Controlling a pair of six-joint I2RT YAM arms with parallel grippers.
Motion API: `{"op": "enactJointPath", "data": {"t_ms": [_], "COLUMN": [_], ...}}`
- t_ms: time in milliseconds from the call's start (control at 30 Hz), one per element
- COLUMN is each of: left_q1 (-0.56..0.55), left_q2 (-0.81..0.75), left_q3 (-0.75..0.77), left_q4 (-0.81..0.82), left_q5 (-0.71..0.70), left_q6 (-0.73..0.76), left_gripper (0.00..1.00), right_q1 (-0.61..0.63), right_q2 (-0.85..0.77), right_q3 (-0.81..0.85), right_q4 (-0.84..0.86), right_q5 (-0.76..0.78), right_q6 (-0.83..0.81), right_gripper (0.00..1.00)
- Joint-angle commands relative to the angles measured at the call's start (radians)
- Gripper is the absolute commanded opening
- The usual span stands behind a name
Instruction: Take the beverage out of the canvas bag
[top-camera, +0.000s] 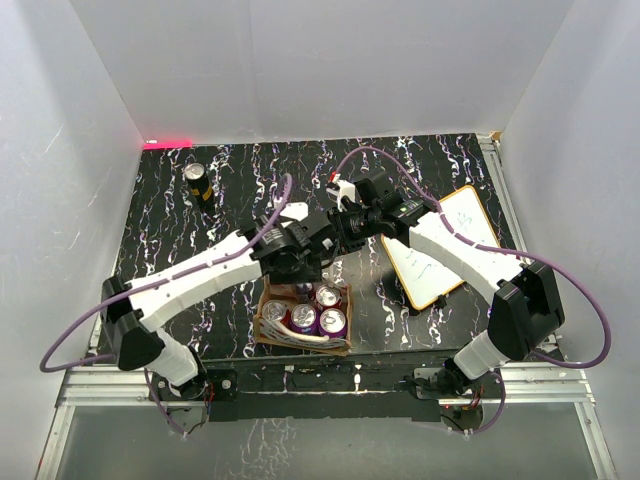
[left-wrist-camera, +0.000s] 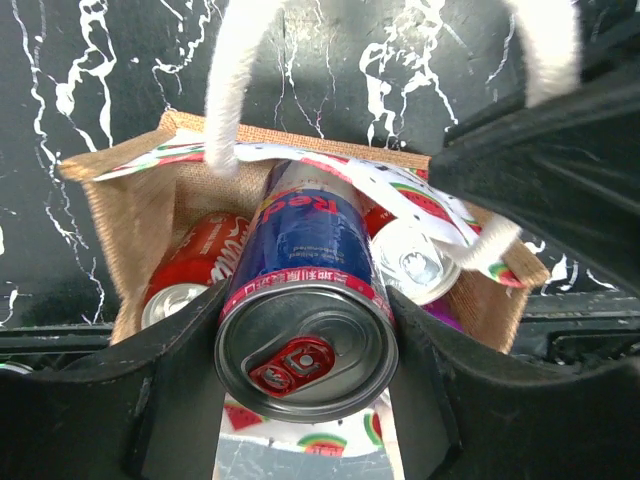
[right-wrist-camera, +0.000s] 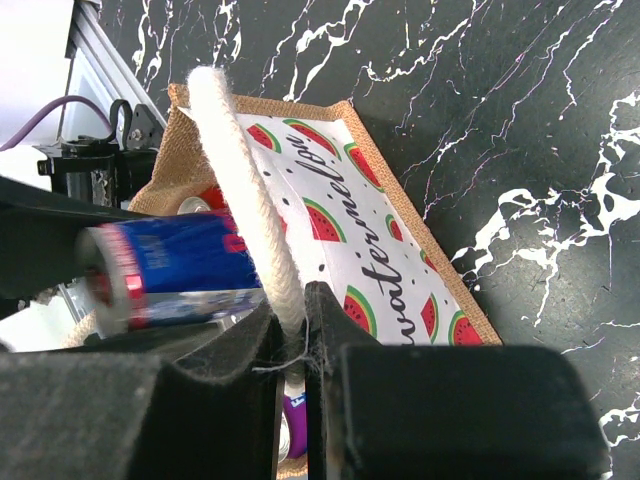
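What I can read from my station: two drink brands and one bag print.
"Red" runs up the blue can (left-wrist-camera: 305, 290) above a band of characters too small for me. At its 9 o'clock, a red can (left-wrist-camera: 200, 262) bears white Coca-Cola script. The canvas bag (right-wrist-camera: 400, 270) panel reads "watermelon" in black script, at 3 o'clock of the cream handle (right-wrist-camera: 240, 170). The whiteboard (top-camera: 440, 245) scrawl, at 2 o'clock from the bag, is illegible.

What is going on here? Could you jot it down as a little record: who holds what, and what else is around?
left gripper: shut on the blue can, held over the canvas bag
right gripper: shut on the bag's cream handle
in the bag: other cans, among them a red can
far left: black can, upright
right of bag: whiteboard, lying flat
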Motion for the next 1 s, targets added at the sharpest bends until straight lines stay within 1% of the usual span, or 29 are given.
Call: {"op": "enactJointPath", "data": {"t_ms": [0, 167, 367, 467, 600, 733, 867, 933, 967], "left_q1": [0.005, 0.005, 0.005, 0.005, 0.005, 0.005, 0.018, 0.064, 0.114], "left_q2": [-0.138, -0.234, -0.294, -0.302, -0.306, -0.278, -0.189, -0.135, -0.119], "left_q3": [0.117, 0.212, 0.356, 0.425, 0.472, 0.487, 0.516, 0.521, 0.507], "left_q4": [-0.122, -0.178, -0.251, -0.286, -0.287, -0.241, -0.234, -0.244, -0.230], "left_q5": [-0.080, -0.112, -0.170, -0.223, -0.316, -0.387, -0.426, -0.423, -0.396], "left_q6": [0.012, 0.040, 0.052, 0.050, 0.058, 0.103, 0.158, 0.176, 0.198], "left_gripper": [0.09, 0.00, 0.00, 0.00, 0.00, 0.00, 0.00, 0.00, 0.00], "right_q1": [0.004, 0.004, 0.005, 0.005, 0.005, 0.006, 0.005, 0.006, 0.005], "right_q2": [-0.014, -0.009, 0.006, 0.014, 0.022, 0.024, 0.021, 0.022, 0.021], "right_q3": [0.011, 0.008, 0.011, 0.011, 0.011, 0.014, 0.015, 0.014, 0.014], "right_q4": [0.017, 0.021, 0.023, 0.024, 0.024, 0.023, 0.020, 0.017, 0.015], "right_q5": [-0.009, -0.017, -0.032, -0.039, -0.043, -0.038, -0.023, -0.018, -0.015], "right_q6": [-0.008, -0.007, -0.001, 0.003, 0.007, 0.005, 0.000, -0.003, -0.006], "right_gripper": [0.12, 0.12, 0.12, 0.12, 0.12, 0.12, 0.12, 0.12, 0.12]}}
